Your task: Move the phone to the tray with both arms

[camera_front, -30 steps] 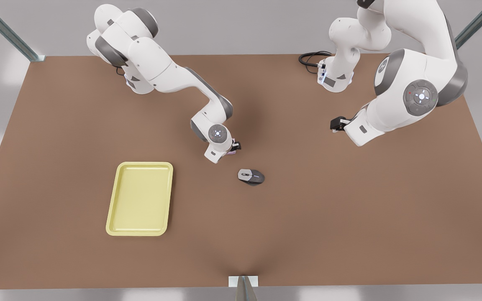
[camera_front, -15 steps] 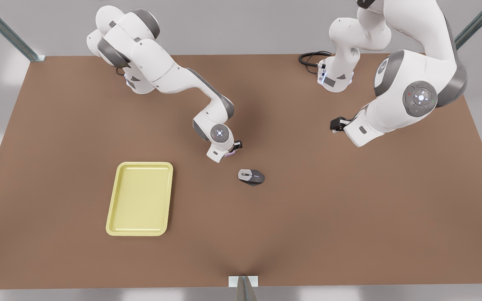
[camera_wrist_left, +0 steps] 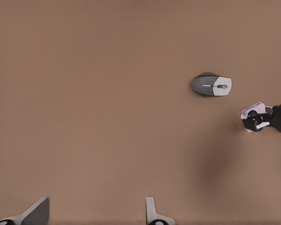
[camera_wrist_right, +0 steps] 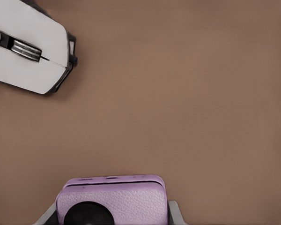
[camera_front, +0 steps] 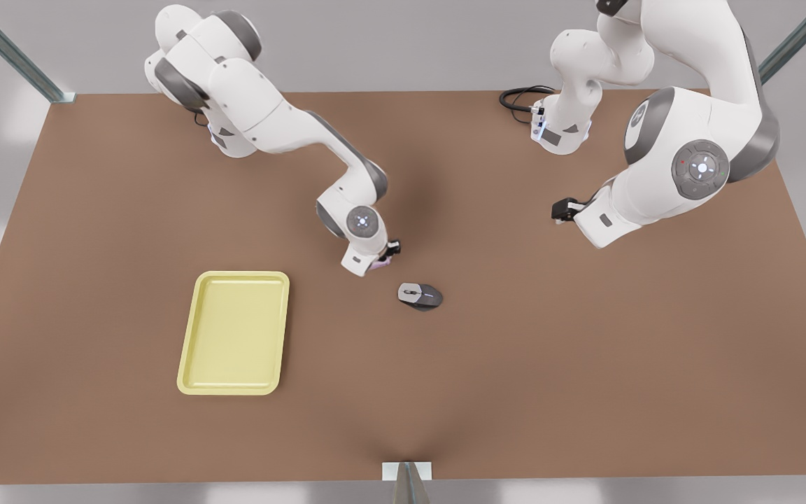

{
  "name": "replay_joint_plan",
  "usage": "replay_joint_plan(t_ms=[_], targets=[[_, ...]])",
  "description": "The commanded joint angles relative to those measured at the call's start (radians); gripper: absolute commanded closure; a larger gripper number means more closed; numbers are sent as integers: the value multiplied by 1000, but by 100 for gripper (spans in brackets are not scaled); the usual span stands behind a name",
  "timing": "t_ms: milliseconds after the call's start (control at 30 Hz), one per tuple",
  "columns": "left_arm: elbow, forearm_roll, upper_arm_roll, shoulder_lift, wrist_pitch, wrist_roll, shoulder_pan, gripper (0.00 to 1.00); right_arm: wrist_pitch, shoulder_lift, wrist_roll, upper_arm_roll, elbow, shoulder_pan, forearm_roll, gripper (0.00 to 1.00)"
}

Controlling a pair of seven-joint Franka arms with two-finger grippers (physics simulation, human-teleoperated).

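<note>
**Phone clamped in the right gripper, beside the mouse**

The phone (camera_wrist_right: 111, 199) looks small, flat and stiff, so I judge it light and easy to carry. Its pale pink-lilac shell has a fine leather-like grain that should give the pads some bite. The rounded corners and thin edges are the slippery part. Taking it across its two opposite flat sides, as it is taken now, seems the safest hold.

A black round camera circle sits on its face, and a thin dark seam runs along its edge.

The right gripper (camera_front: 387, 255) is closed on the phone, holding it just beside the mouse (camera_front: 420, 295), on the side nearer the tray (camera_front: 234, 333). The tray lies well apart from the mouse on the table (camera_front: 585, 364).

The left gripper (camera_front: 562, 210) waits far from the mouse, fingers spread with nothing between them.
</note>
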Motion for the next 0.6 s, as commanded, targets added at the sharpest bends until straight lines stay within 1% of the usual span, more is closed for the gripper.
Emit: replay_joint_plan(t_ms=[0, 67, 133, 200, 267, 300, 333, 367, 400, 500, 533, 567], targets=[[0, 1, 0, -1, -1, 0, 0, 0, -199, -62, -133, 0, 16, -74, 0, 22], [0, 14, 0, -1, -1, 0, 0, 0, -327, -141, -277, -2, 8, -215, -2, 21], [0, 14, -2, -1, -1, 0, 0, 0, -383, -163, -423, -2, -4, -383, -3, 21], [0, 16, 0, -1, -1, 2, 0, 0, -388, -163, -487, -2, -30, -482, -5, 21], [10, 14, 0, 19, 2, 0, 0, 0, -341, -140, -611, -3, -76, -606, -6, 21], [16, 22, 0, 29, 11, 0, 0, 0, -288, -131, -656, -3, -110, -635, -6, 20], [45, 50, 1, 34, 13, -1, 0, 0, -281, -103, -677, -3, -99, -664, -6, 18], [75, 68, 35, 33, 5, -1, 1, 0, -230, -68, -679, -14, -72, -664, -6, 11], [76, 67, 63, 30, -1, 5, 1, 0, -232, -45, -677, -23, -26, -664, -6, 0], [72, 70, 90, 17, -16, 2, 1, 0, -264, -42, -663, -26, 71, -655, -8, 0], [29, 76, 95, -30, -4, 13, 4, 0, -380, -43, -660, -26, 177, -654, -43, 0], [26, 79, 95, -33, -4, 14, 21, 0, -451, -124, -659, -23, 218, -654, -46, 0]])
